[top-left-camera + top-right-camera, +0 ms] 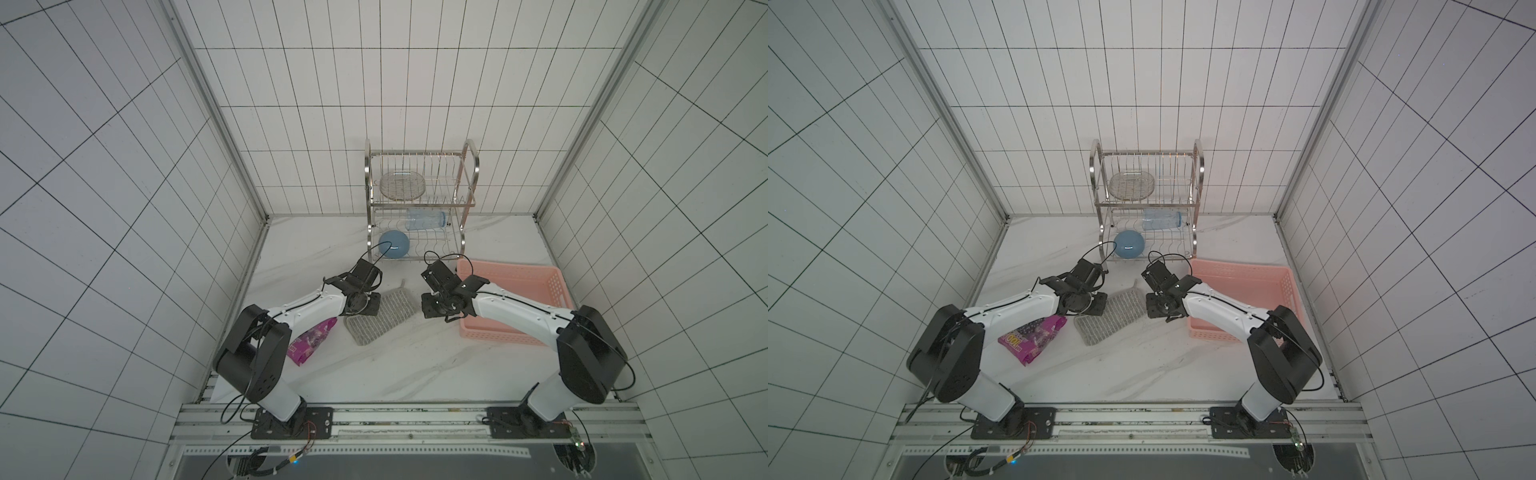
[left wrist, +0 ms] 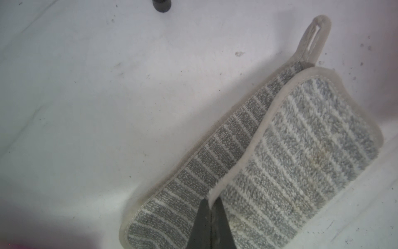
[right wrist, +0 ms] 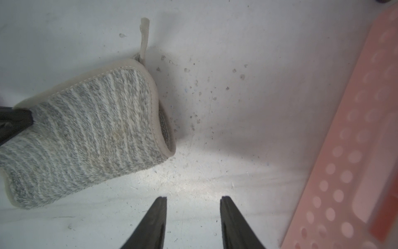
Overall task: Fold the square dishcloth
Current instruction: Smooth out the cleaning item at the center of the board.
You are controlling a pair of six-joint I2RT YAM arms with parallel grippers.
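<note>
On white marbled tabletop [image 1: 395, 365], near pink perforated plastic basket [image 1: 552, 286], grey white-striped square dishcloth [image 1: 386, 311] was found partly doubled over. Upper layer's hem [image 2: 257, 135] was pinched by left gripper [image 2: 212, 207]; right gripper [image 3: 193, 200] was held parted, empty, near cloth.

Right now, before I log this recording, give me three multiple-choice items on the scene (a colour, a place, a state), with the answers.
1. The basket is: A blue; B pink; C green.
2. The blue bowl sits: A on the dish rack's lower tier; B in the basket; C on the bare table.
3. The left gripper is: A open over the basket; B shut on nothing; C shut on the dishcloth's edge.
Answers: 1 B, its perforated walls are pink in both top views. 2 A, the bowl rests among the rack's lower wires. 3 C, in the left wrist view the closed jaws pinch the folded-over hem.
</note>
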